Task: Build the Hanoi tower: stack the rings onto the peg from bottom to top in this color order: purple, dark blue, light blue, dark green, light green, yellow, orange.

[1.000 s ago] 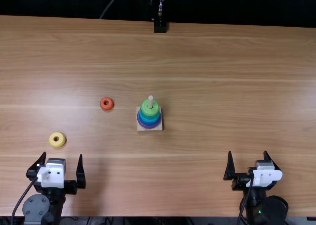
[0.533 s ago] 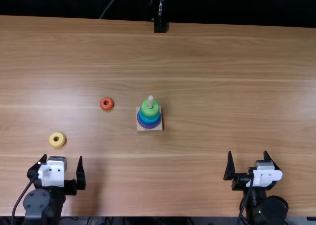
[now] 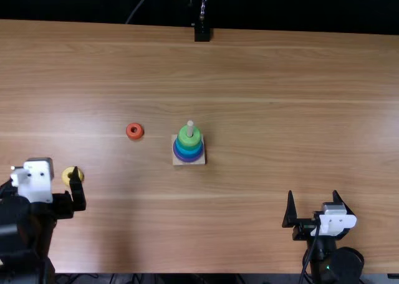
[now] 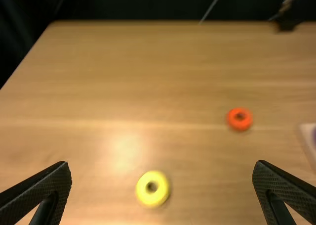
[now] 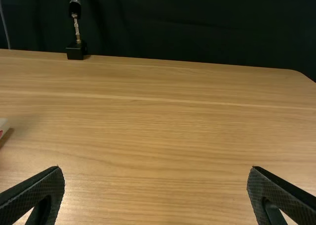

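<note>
In the top view, my left gripper (image 3: 43, 171) is open at the table's left, its right finger partly over the yellow ring (image 3: 66, 176). My right gripper (image 3: 313, 193) stands open near the front edge. The wooden base (image 3: 189, 161) holds a peg (image 3: 190, 126) with a purple ring (image 3: 189, 158) lowest, blue above and light green (image 3: 187, 137) on top; I cannot tell every ring between. The orange ring (image 3: 134, 131) lies left of the base. Between the open left gripper (image 4: 162, 163) fingers appears the yellow ring (image 4: 152, 189). Nothing is held by the right gripper (image 5: 156, 168).
A black stand (image 3: 202, 33) is at the table's far edge. The wooden table (image 3: 262, 109) extends under everything, with a dark curtain behind it. At one side of the right wrist view is a pale corner of the base (image 5: 3, 124).
My left gripper has moved left and forward from the front edge, to beside and partly over the yellow ring. The right arm, the rings and the base have kept their places.
</note>
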